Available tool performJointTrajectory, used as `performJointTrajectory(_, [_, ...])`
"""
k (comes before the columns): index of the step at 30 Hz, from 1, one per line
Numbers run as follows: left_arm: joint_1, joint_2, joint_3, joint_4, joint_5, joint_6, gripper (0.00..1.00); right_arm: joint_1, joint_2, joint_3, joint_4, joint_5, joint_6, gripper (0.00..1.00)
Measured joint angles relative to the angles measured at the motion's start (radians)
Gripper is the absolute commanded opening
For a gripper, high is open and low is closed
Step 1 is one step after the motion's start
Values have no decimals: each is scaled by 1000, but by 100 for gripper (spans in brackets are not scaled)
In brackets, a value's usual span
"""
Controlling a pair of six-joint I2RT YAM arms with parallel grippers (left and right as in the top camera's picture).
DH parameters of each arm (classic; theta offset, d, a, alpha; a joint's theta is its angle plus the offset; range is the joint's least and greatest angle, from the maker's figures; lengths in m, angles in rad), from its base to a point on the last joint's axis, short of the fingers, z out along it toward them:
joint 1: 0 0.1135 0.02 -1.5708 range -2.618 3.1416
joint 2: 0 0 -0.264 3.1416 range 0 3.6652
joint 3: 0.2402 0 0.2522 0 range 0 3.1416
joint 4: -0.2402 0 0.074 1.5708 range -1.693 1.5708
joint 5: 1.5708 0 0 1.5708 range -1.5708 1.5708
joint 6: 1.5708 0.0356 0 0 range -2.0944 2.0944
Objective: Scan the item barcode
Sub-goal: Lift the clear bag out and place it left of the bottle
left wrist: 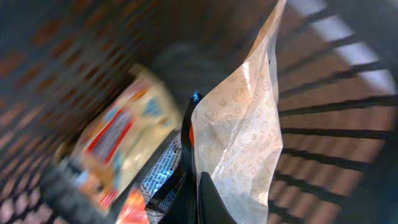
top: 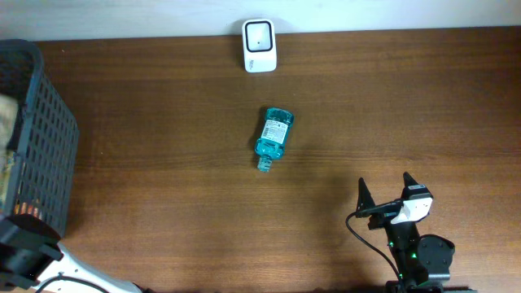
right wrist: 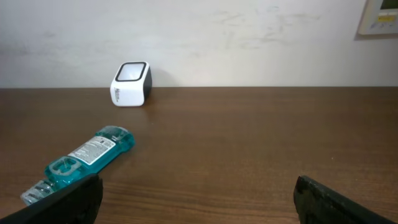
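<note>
Inside the dark plastic mesh basket [top: 49,138], the left gripper [left wrist: 198,180] appears clamped on the edge of a pale, pattern-printed pouch [left wrist: 239,124], which is the item to scan. It is best lifted straight up so it clears the basket's bars, then turned until its barcode (not visible now) faces the small white box scanner [top: 260,45], which sits well away from the basket. Beneath the pouch in the basket lies a blurred yellow-and-red packet [left wrist: 118,143]; a black-and-white printed part is held with the pouch. The right gripper [top: 384,185] is far from the basket, fingers wide apart and empty.
</note>
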Motion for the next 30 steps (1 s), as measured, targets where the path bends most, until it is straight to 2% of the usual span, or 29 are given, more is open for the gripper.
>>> performJointTrajectory(5, [0, 1, -163, 5, -148, -61, 0, 0, 0, 0, 0, 0, 0, 98])
performJointTrajectory(13, [0, 0, -156, 27, -150, -90, 0, 0, 0, 0, 0, 0, 0, 98])
performJointTrajectory(19, [0, -9, 33, 61, -20, -105, 0, 0, 0, 0, 0, 0, 0, 98])
performJointTrajectory(23, [0, -74, 122, 86, 68, -150, 0, 0, 0, 0, 0, 0, 0, 98])
performJointTrajectory(26, [0, -147, 144, 123, 193, -174, 0, 0, 0, 0, 0, 0, 0, 98])
performJointTrajectory(30, [-31, -204, 150, 146, 430, -185, 0, 0, 0, 0, 0, 0, 0, 98])
